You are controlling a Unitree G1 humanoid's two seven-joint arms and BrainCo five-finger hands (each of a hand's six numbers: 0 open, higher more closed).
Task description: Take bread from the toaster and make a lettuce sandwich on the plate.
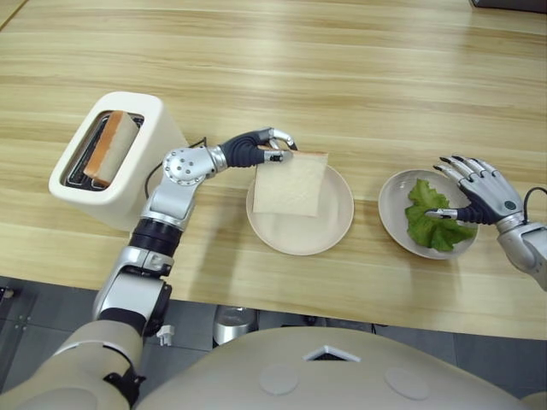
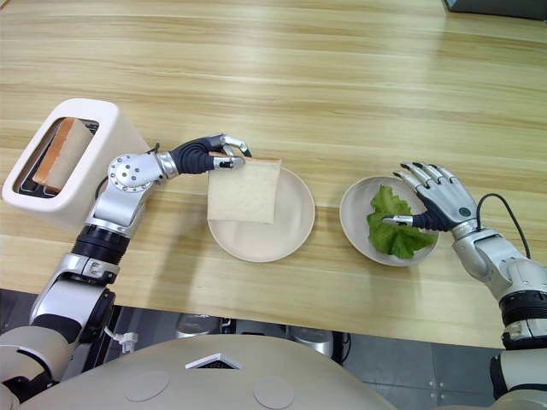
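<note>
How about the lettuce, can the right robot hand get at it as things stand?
Probably yes: the right robot hand hangs open right at the lettuce in its bowl, with nothing in between.

One toaster (image 1: 85, 198), two bread slices (image 1: 109, 147) (image 1: 291, 184), one plate (image 1: 299, 245), one bowl (image 1: 389, 205), one lettuce leaf (image 1: 432, 220).

Set directly on the pale wood-grain desk (image 1: 342, 68): cream toaster (image 1: 149, 184) at the left front, round cream plate (image 1: 299, 243) mid-front, shallow bowl (image 1: 393, 196) just right of it, dark object (image 1: 508, 3) at the far right corner.
</note>
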